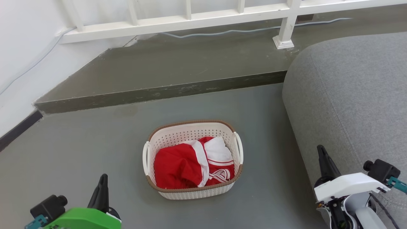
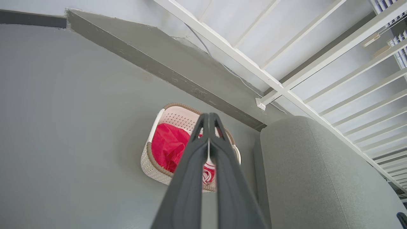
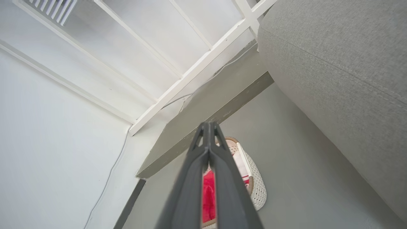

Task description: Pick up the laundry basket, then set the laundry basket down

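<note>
Well, from where I stand, the left hand [image 1: 102, 183] hangs low on the near left. Its two dark fingers are pressed together with nothing between them, and it is well apart from the laundry basket [image 1: 194, 192]. The basket sits flat and upright on the grey floor [image 1: 79, 152], about midway between the two hands, short of the raised step [image 1: 159, 92] and just left of the grey sofa [image 1: 349, 95]. The right hand [image 1: 321, 155] is over by the sofa's edge, also pinched closed and empty, and clear of the basket.

So neither hand has a hold, and the basket rests on the floor. That fits two stages equally well: the basket waiting to be lifted, or the basket already carried and put down. I cannot tell which it is from this.

The basket itself is small, cream-white plastic with rounded corners and walls full of little holes. A brown woven-look band runs around the rim. A white handle [image 1: 145, 157] stands on one short side and another [image 1: 239, 148] on the other. Inside lies crumpled red-and-white clothing [image 1: 178, 165], filling it below the rim.
</note>
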Controlling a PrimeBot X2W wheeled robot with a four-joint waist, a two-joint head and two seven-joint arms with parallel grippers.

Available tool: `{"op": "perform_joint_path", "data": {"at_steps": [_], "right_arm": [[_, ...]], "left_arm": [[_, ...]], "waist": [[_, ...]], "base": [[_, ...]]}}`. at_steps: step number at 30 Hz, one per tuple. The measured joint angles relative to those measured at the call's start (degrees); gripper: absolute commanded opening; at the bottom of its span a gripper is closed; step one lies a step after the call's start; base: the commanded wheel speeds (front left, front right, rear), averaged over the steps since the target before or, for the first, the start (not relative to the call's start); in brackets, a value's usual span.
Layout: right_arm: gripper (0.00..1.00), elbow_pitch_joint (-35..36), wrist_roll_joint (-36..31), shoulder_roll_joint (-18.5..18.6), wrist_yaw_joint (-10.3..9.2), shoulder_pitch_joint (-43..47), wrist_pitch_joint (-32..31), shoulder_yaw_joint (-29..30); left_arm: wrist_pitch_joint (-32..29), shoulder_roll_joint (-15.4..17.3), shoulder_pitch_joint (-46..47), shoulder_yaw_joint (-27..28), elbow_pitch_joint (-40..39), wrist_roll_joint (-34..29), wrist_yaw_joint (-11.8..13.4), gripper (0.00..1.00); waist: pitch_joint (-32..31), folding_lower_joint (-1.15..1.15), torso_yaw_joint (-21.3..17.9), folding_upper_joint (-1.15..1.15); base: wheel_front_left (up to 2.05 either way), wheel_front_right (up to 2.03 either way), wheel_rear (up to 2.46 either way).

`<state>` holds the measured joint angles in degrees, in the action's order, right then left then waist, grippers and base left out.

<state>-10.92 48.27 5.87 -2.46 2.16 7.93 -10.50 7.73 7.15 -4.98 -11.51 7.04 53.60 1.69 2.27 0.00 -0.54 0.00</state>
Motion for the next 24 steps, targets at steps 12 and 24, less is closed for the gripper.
{"op": "perform_joint_path", "data": {"at_steps": [12, 24], "right_arm": [[0.00, -0.36, 8.39, 0.05, 1.43, -0.75, -1.51, 2.09], [0.00, -0.90, 17.34, 0.15, 3.08, -1.70, -3.27, 4.26]], "left_arm": [[-1.71, -0.05, 1.22, 1.78, 1.21, 7.27, -1.29, 0.00], [-3.55, -0.24, 2.58, 3.65, 2.40, 15.06, -2.71, 0.00]], "waist": [[-0.34, 0.00, 0.09, 0.00], [-0.72, 0.00, 0.20, 0.00]], "base": [[0.00, 0.00, 0.00], [0.00, 0.00, 0.00]]}}
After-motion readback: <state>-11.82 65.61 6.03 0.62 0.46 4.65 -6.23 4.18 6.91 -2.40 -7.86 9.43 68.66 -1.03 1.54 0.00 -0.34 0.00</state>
